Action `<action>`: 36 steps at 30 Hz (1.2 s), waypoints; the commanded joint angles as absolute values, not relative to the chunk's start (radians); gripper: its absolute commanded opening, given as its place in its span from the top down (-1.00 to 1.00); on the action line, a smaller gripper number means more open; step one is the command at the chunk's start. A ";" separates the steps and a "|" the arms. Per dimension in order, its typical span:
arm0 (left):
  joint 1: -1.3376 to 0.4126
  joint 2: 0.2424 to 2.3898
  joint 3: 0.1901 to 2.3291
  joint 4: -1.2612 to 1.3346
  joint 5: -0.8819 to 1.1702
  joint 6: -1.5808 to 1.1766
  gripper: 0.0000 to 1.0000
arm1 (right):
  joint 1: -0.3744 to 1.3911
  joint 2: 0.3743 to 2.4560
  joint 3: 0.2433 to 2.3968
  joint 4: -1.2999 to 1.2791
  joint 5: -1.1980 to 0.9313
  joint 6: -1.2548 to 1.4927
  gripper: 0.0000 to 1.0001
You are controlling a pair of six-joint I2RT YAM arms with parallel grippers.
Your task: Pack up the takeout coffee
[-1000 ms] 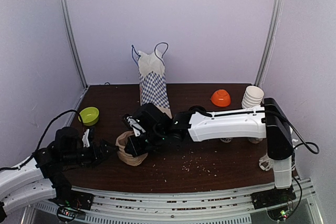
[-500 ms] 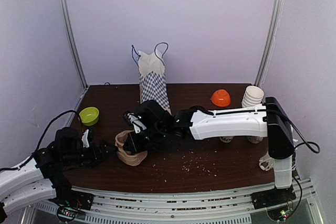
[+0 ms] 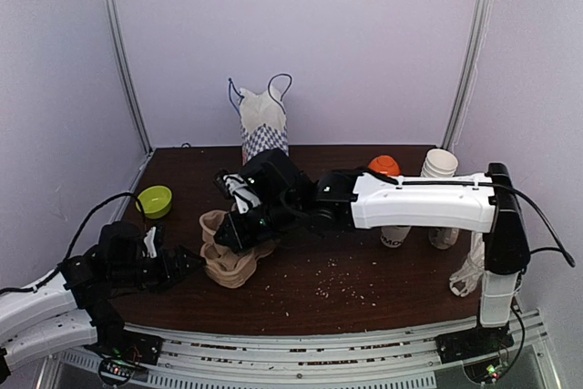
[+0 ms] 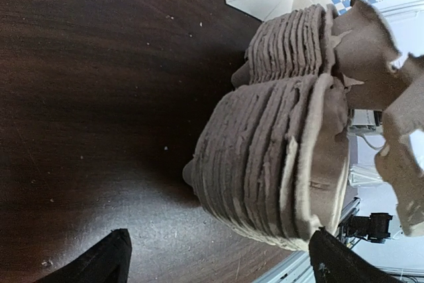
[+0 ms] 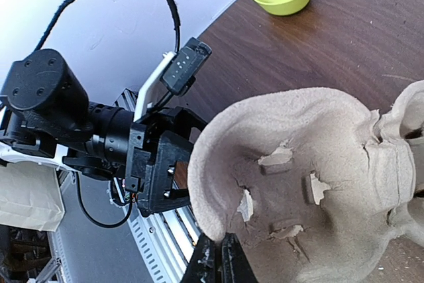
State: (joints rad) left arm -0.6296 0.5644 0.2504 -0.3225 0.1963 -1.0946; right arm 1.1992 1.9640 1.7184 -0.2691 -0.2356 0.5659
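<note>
My right gripper is shut on the rim of a brown pulp cup carrier and holds it tilted just above a stack of the same carriers. In the top view that gripper sits left of centre. My left gripper lies low just left of the stack, open, with nothing between its fingers. In the left wrist view the stack fills the space ahead of the open left gripper. Only the printed lower part of the takeout coffee shows under the right arm; its lid is hidden.
A checkered bag stands open at the back centre. An orange bowl and a stack of lidless cups sit at the back right, a green bowl at the left. Crumbs lie near the front edge.
The right gripper has risen with the top carrier, pulling it up off the stack. The left arm has stayed in place.
</note>
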 commanded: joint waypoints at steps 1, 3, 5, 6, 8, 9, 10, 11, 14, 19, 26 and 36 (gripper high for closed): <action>-0.633 0.549 0.253 -0.339 0.174 -1.075 -0.94 | 1.200 1.912 1.770 -0.337 -0.202 0.495 1.00; -0.634 0.548 0.255 -0.343 0.170 -1.074 -0.94 | 1.201 1.898 1.786 -0.349 -0.199 0.482 1.00; -0.633 0.550 0.258 -0.348 0.167 -1.074 -0.94 | 1.200 1.885 1.804 -0.367 -0.188 0.472 1.00; -0.633 0.549 0.262 -0.353 0.165 -1.073 -0.94 | 1.201 1.879 1.814 -0.379 -0.178 0.464 1.00; -0.633 0.549 0.274 -0.366 0.160 -1.070 -0.94 | 1.200 1.860 1.829 -0.406 -0.150 0.448 1.00; -0.633 0.548 0.288 -0.376 0.157 -1.066 -0.95 | 1.200 1.849 1.836 -0.428 -0.135 0.438 1.00; -0.633 0.548 0.302 -0.389 0.153 -1.062 -0.95 | 1.200 1.837 1.843 -0.445 -0.118 0.426 1.00; -0.633 0.546 0.319 -0.402 0.145 -1.054 -0.96 | 1.198 1.822 1.849 -0.464 -0.100 0.416 1.00; -0.633 0.545 0.393 -0.463 0.114 -1.014 -0.97 | 1.199 1.772 1.848 -0.518 -0.045 0.392 1.00; -0.633 0.568 0.563 -0.597 0.032 -0.901 -0.97 | 1.199 1.652 1.753 -0.573 0.058 0.371 1.00; -0.642 0.704 0.768 -0.659 0.026 -0.790 -0.93 | 1.198 1.469 1.429 -0.514 0.194 0.426 1.00; -0.925 1.059 1.004 -0.695 -0.209 -0.701 -0.84 | 1.199 1.328 1.116 -0.352 0.196 0.485 1.00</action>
State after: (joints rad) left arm -0.8318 0.9257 0.9012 -0.6678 -0.0711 -0.7887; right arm 1.1995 1.3903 1.1427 -0.4458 0.1627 0.4599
